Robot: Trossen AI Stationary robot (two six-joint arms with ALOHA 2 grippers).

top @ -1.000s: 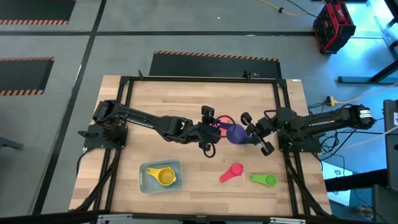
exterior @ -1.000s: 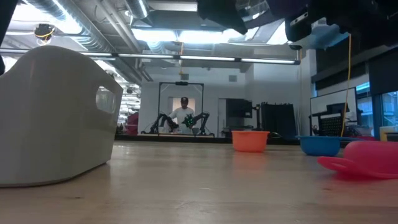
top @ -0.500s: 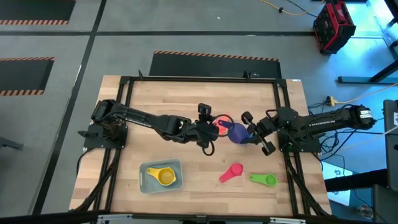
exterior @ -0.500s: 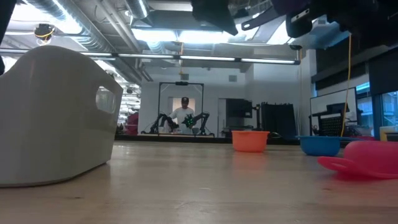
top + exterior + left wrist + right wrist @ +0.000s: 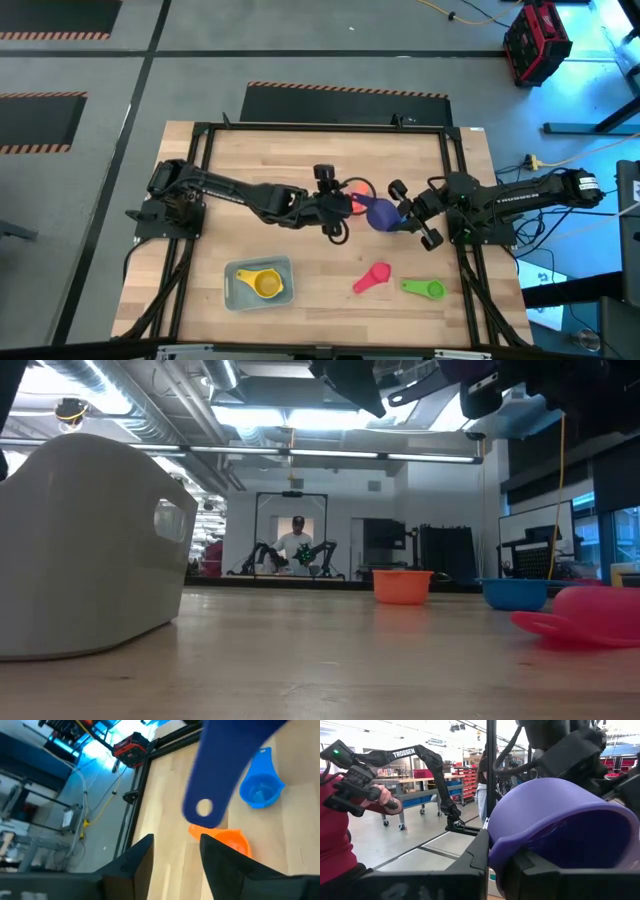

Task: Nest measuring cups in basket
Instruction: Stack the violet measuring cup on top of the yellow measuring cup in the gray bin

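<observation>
The purple measuring cup (image 5: 381,212) is up in the air at mid-table, in my right gripper (image 5: 401,214), which is shut on it. Its flat handle (image 5: 210,795) sticks out toward my left gripper (image 5: 341,206), which is open, with its fingers (image 5: 140,857) just short of the handle's end and apart from it. The yellow cup (image 5: 266,284) sits in the pale basket (image 5: 240,293). The orange cup (image 5: 227,839) and blue cup (image 5: 259,789) stand on the table under the arms. The pink cup (image 5: 372,278) and green cup (image 5: 425,289) lie near the near edge. I see no teal cup. My right gripper holds the purple cup by the wall of its bowl (image 5: 496,851), pinched between the two fingers, one on the outer side and the other toward the hollow. It comes level from the table's right. The cup is lifted clear, with its handle pointing at the left arm.
In the low view the basket (image 5: 90,550) stands large on the left, with the orange cup (image 5: 402,585), blue cup (image 5: 515,592) and pink cup (image 5: 590,615) on the right. A person shows in the room beyond. Bare wood lies between basket and pink cup.
My left gripper has barely moved and is still beside the purple cup's handle. The purple cup has stayed in my right gripper, in the air.
</observation>
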